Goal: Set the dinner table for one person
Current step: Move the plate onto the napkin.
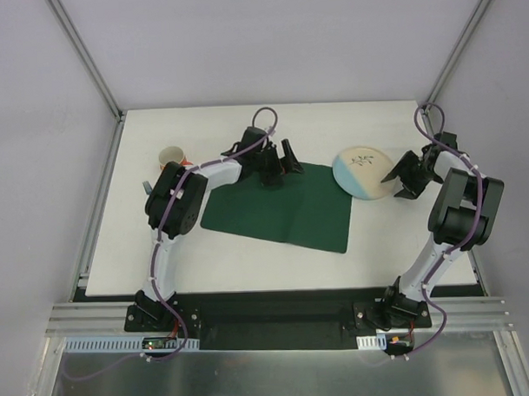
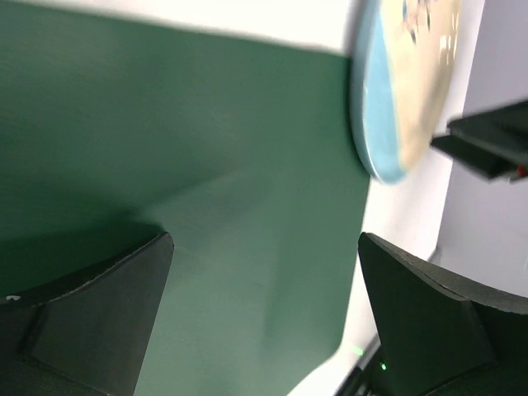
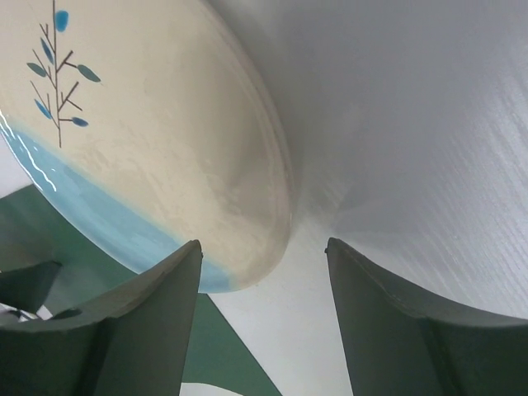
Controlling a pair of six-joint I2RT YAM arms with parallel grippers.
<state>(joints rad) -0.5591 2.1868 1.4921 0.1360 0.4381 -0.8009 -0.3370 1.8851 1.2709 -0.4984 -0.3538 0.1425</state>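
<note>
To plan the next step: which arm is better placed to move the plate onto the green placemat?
Probably right. The right gripper is open at the plate's rim; the left gripper, also open, hangs over the placemat's far edge, apart from the plate.

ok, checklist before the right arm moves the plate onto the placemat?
1. Right pincer open: ok.
2. Plate rim in line with its gap: ok.
3. Plate on placemat: not ok, mostly on bare dinner table at the mat's far right corner.
4. Left pincer open: ok.
5. Left pincer clear of mat centre: ok, it hangs over the far edge.
6. Cup out of the way: ok, far left.
</note>
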